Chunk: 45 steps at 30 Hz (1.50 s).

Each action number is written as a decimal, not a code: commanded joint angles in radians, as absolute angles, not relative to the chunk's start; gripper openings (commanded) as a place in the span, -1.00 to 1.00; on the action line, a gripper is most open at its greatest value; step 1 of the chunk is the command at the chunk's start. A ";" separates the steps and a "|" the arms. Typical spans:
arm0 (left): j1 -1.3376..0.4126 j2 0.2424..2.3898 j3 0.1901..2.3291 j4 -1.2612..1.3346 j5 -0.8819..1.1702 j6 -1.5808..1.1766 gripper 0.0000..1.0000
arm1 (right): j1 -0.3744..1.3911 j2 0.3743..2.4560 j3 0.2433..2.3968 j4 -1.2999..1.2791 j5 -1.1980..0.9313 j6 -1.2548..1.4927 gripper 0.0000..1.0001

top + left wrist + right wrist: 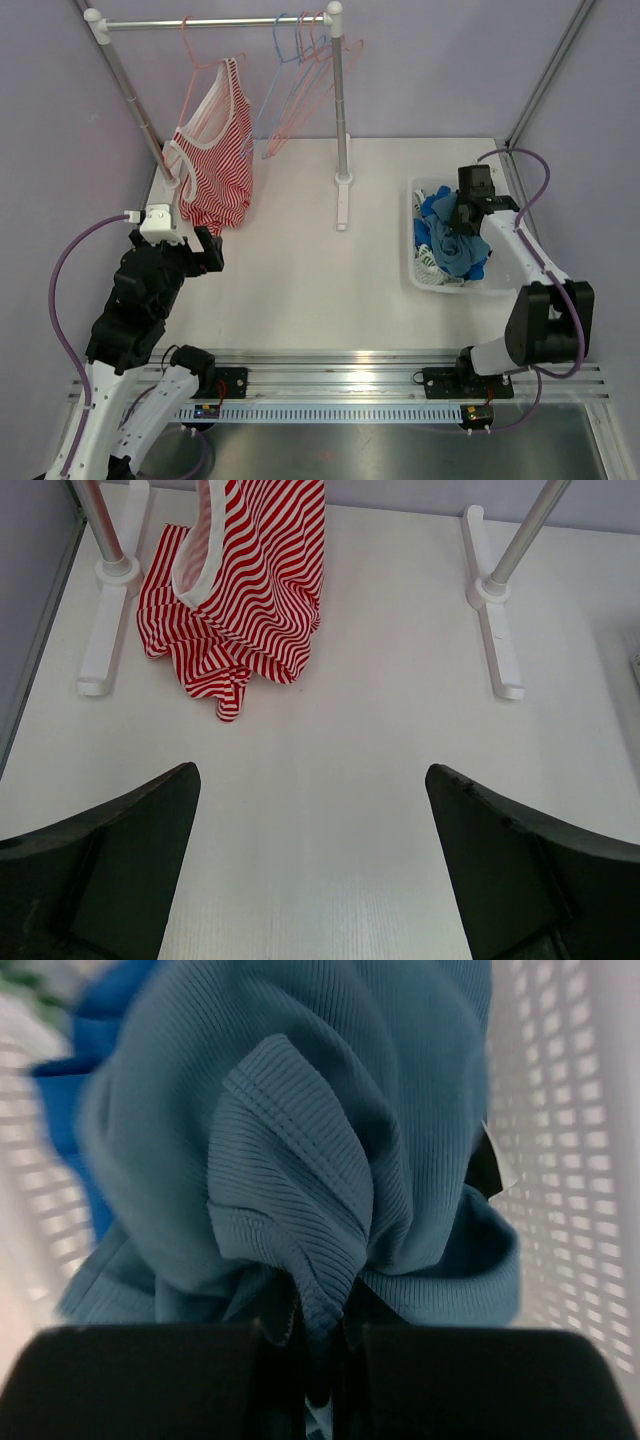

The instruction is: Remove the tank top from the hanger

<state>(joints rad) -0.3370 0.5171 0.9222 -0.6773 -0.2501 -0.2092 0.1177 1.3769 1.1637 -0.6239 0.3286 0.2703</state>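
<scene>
Overhead, the tank top (212,160) hangs at the left end of the rail (215,22) from a pink hanger (195,60). Its long axis runs top to bottom with a slight tilt. The straps are up at the hanger and the red-and-white striped body drops toward the counter (300,290). The hem has reached the surface and lies bunched there in folds, just beside the left rack foot (105,630). More bare hangers (300,80) crowd the right end of the rail.

The left end effector (200,252) sits high over the counter, on the near side of the garment, with its jaws spread wide and nothing between them. From its wrist camera the crumpled hem lies ahead and to the left, apart from both fingers (120,840), with bare counter between.

The right end effector (468,212) is well apart from the tank top, down in the white basket (415,250) at the right side of the counter. Its jaws stand narrow, pinching a gathered fold of a blue garment (300,1160), which bulges up in front of its wrist camera.
</scene>
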 commanded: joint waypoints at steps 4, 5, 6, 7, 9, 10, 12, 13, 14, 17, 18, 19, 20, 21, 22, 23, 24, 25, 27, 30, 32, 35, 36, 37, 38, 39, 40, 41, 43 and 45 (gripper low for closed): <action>-0.301 0.511 0.931 -0.624 -0.247 -0.207 0.98 | 0.008 1.570 1.109 -0.624 0.114 0.336 -1.00; -0.296 0.511 0.934 -0.629 -0.256 -0.210 0.98 | 0.006 1.601 1.124 -0.647 0.112 0.331 -1.00; -0.292 0.511 0.936 -0.637 -0.267 -0.219 0.98 | 0.008 1.635 1.132 -0.658 0.097 0.324 -1.00; -0.284 0.511 0.939 -0.643 -0.299 -0.224 0.98 | 0.008 1.702 1.144 -0.676 0.091 0.312 -1.00; -0.279 0.512 0.951 -0.659 -0.333 -0.238 0.98 | 0.009 1.758 1.154 -0.698 0.072 0.304 -1.00; -0.275 0.512 0.957 -0.666 -0.363 -0.242 0.98 | 0.008 1.784 1.157 -0.703 0.060 0.293 -1.00; -0.275 0.517 0.985 -0.684 -0.380 -0.244 0.98 | 0.008 1.776 1.166 -0.719 0.070 0.282 -0.96; -0.275 0.525 0.997 -0.692 -0.385 -0.244 0.98 | 0.008 1.749 1.173 -0.726 0.089 0.276 -0.73; -0.275 0.531 1.012 -0.698 -0.387 -0.247 0.98 | 0.008 1.732 1.196 -0.750 0.110 0.278 -0.51; -0.275 0.566 1.086 -0.735 -0.370 -0.265 0.98 | 0.008 1.672 1.279 -0.820 0.158 0.268 0.15; -0.275 0.578 1.107 -0.747 -0.359 -0.267 0.98 | 0.008 1.658 1.307 -0.837 0.173 0.264 0.25; -0.275 0.598 1.153 -0.759 -0.345 -0.268 0.98 | 0.008 1.638 1.333 -0.853 0.181 0.252 0.39; -0.275 0.636 1.210 -0.784 -0.341 -0.271 0.98 | 0.008 1.625 1.385 -0.879 0.208 0.241 0.68; -0.275 0.661 1.210 -0.794 -0.336 -0.272 0.98 | 0.008 1.624 1.413 -0.893 0.224 0.241 0.80; -0.275 0.682 1.270 -0.802 -0.322 -0.272 0.98 | 0.009 1.620 1.440 -0.906 0.241 0.233 0.91; -0.275 0.701 1.299 -0.811 -0.319 -0.270 0.98 | 0.008 1.618 1.491 -0.934 0.251 0.230 0.99; -0.275 0.737 1.328 -0.825 -0.313 -0.267 0.98 | 0.008 1.618 1.514 -0.946 0.268 0.229 0.99; -0.275 0.753 1.357 -0.825 -0.299 -0.264 0.98 | 0.008 1.614 1.532 -0.956 0.268 0.224 0.99; -0.275 0.805 1.437 -0.830 -0.298 -0.258 0.98 | 0.009 1.591 1.563 -0.963 0.267 0.219 0.99; -0.275 0.908 1.546 -0.844 -0.317 -0.241 0.98 | 0.008 1.528 1.568 -0.947 0.281 0.213 0.99; -0.275 0.958 1.625 -0.848 -0.324 -0.229 0.98 | 0.008 1.494 1.559 -0.933 0.275 0.215 0.99; -0.270 1.083 1.718 -0.859 -0.322 -0.181 0.98 | 0.008 1.378 1.473 -0.832 0.044 0.216 0.99; -0.264 1.113 1.785 -0.867 -0.315 -0.175 0.98 | 0.008 1.340 1.438 -0.790 -0.139 0.224 0.99; -0.243 1.146 1.820 -0.876 -0.280 -0.169 0.98 | 0.008 1.260 1.402 -0.749 -0.229 0.259 0.99; -0.224 1.211 1.848 -0.880 -0.262 -0.167 0.98 | 0.009 1.217 1.311 -0.636 -0.323 0.288 0.99; -0.206 1.241 1.906 -0.882 -0.244 -0.167 0.98 | 0.008 1.174 1.255 -0.567 -0.501 0.325 0.99; -0.166 1.273 1.931 -0.882 -0.207 -0.164 0.98 | 0.009 1.091 1.197 -0.487 -0.584 0.413 0.99; -0.147 1.319 1.953 -0.874 -0.189 -0.160 0.98 | 0.008 1.054 1.087 -0.328 -0.656 0.457 0.99; -0.089 1.367 2.002 -0.822 -0.108 -0.146 0.98 | 0.008 0.991 1.025 -0.249 -0.791 0.514 0.99; -0.049 1.446 2.049 -0.787 -0.048 -0.127 0.98 | 0.037 0.965 1.012 -0.300 -0.751 0.451 0.99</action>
